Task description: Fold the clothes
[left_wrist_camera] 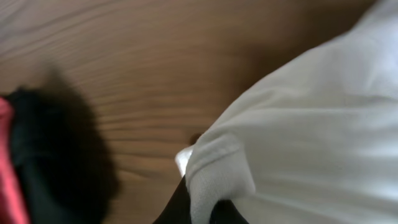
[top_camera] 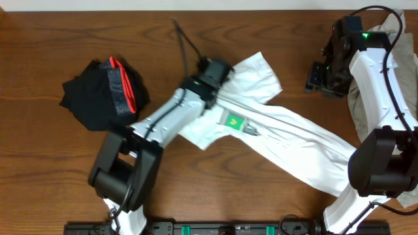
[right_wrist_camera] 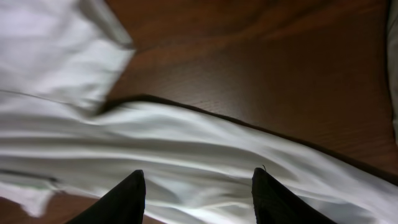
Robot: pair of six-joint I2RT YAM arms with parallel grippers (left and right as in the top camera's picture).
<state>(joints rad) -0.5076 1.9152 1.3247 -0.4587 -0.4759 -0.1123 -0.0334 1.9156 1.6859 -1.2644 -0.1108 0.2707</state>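
The white T-shirt [top_camera: 287,134] lies stretched in a long diagonal band from the table's middle to the front right. My left gripper [top_camera: 217,72] is at its upper left end, and in the left wrist view the fingers [left_wrist_camera: 200,208] are shut on a hemmed edge of the white shirt [left_wrist_camera: 298,124]. My right gripper [top_camera: 321,77] hovers over the far right of the table, apart from the shirt. Its fingers [right_wrist_camera: 199,186] are open and empty above the white shirt [right_wrist_camera: 186,149]. The black garment with a grey-and-red band [top_camera: 104,91] lies bunched at the left.
The khaki-beige garment [top_camera: 400,39] lies at the right edge, partly under my right arm, and a sliver of it shows in the right wrist view [right_wrist_camera: 393,56]. A green print is on the shirt. The black garment [left_wrist_camera: 50,162] is left of my left gripper.
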